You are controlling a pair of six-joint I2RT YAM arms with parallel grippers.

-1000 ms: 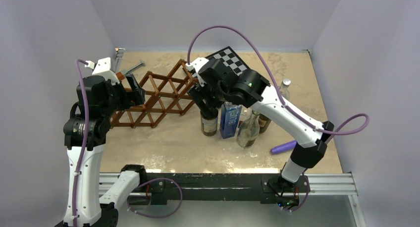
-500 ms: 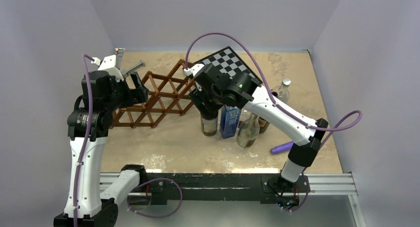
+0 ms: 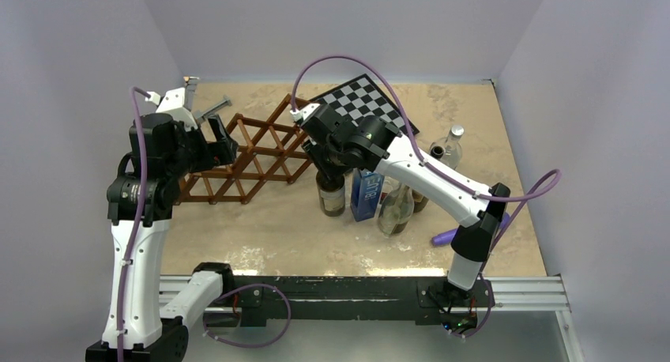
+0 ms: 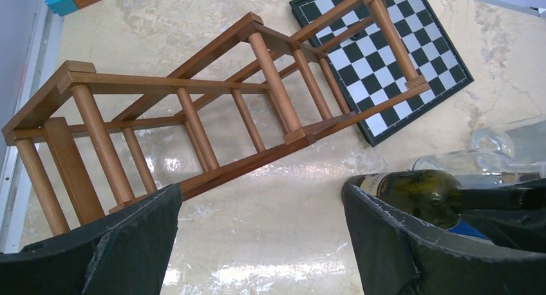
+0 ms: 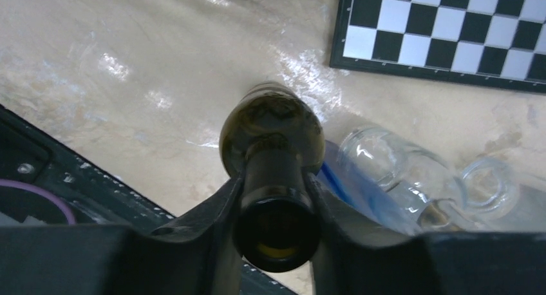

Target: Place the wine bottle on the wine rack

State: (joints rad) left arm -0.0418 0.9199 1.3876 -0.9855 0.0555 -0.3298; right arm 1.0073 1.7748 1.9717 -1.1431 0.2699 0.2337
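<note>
A dark green wine bottle (image 3: 333, 197) stands upright on the table, right of the wine rack. My right gripper (image 3: 330, 171) reaches down over it and is shut on its neck; in the right wrist view both fingers press the neck of the wine bottle (image 5: 272, 131) just below the open mouth, with the right gripper (image 5: 275, 187) around it. The reddish-brown wine rack (image 3: 254, 148) lies on the table at the back left. My left gripper (image 3: 217, 145) hovers open over the rack's near end; in its own view the left gripper (image 4: 261, 201) holds nothing, with the wine rack (image 4: 161, 85) beyond and the wine bottle (image 4: 418, 190) at right.
A blue carton (image 3: 367, 192) stands against the bottle's right side, with clear glass bottles (image 3: 397, 208) and a brown bottle (image 3: 423, 196) beyond it. A checkerboard (image 3: 363, 97) lies behind the rack. A purple object (image 3: 450, 235) lies front right, a metal tool (image 3: 209, 107) back left.
My right gripper has closed on the bottle's neck and its arm has shifted slightly left. The left arm shifted a little early on, then stayed still.
</note>
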